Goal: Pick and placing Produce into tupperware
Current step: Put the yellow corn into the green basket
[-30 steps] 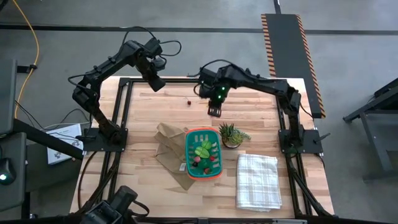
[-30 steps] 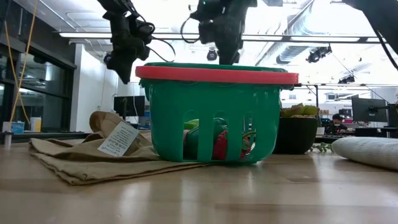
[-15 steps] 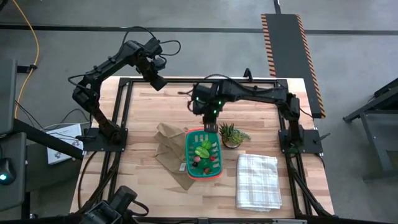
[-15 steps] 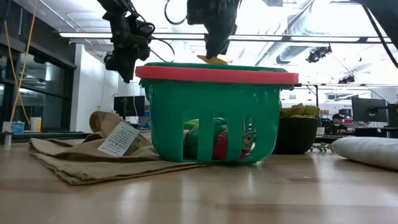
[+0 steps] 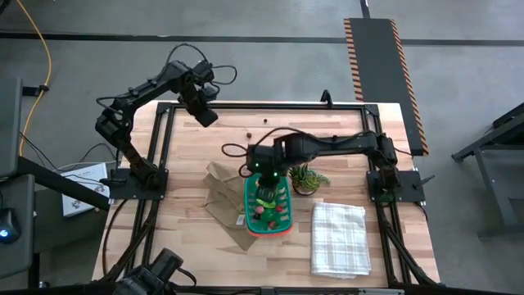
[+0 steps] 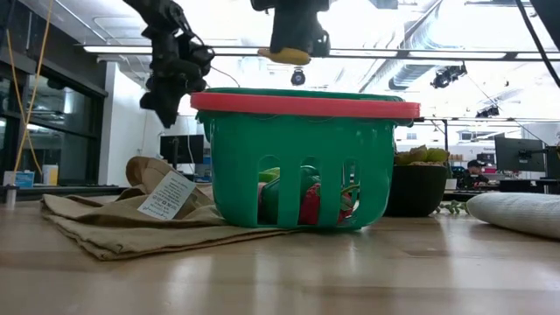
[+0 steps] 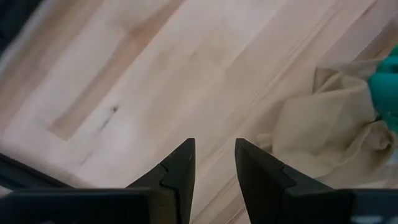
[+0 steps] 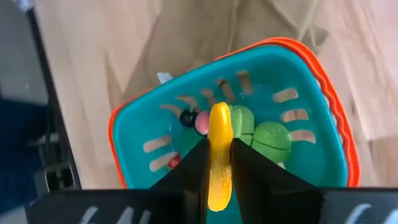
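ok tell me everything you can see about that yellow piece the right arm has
The yellow piece is a smooth, glossy, elongated toy, plastic by its look and slightly curved. The right gripper holds it clamped between its two dark jaws, above the teal tupperware, clear of the orange rim and the produce inside.

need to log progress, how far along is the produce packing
Mostly done: green and red pieces already lie in the basket. In hand: the right gripper holds the yellow piece above the basket, not yet released. Left: two small dark pieces at the table's far side. The left gripper waits open over bare table at the far left.
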Robot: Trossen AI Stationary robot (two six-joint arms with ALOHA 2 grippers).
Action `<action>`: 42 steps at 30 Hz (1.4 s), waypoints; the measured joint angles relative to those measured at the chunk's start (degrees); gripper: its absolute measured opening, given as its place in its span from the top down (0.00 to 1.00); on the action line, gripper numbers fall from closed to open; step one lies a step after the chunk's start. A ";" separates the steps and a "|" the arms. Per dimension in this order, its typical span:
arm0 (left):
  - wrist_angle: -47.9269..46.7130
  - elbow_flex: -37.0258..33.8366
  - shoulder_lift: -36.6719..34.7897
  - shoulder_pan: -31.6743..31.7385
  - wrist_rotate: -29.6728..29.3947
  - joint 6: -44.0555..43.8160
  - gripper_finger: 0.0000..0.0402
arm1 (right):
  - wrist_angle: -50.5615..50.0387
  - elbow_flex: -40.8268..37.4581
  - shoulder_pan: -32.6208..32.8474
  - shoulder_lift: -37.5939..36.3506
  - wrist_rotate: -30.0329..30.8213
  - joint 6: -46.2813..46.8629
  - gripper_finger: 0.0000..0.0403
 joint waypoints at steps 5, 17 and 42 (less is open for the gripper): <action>3.00 -6.04 0.00 0.00 0.61 -0.04 0.75 | -0.33 -0.02 1.98 0.93 2.60 11.27 0.89; 7.30 -13.92 0.01 -4.16 5.05 -1.70 0.75 | 0.03 -0.02 4.73 6.69 2.79 21.84 0.89; 7.99 -13.91 0.02 -11.98 1.99 -1.62 0.75 | 1.43 -0.04 4.91 11.38 7.29 34.96 0.89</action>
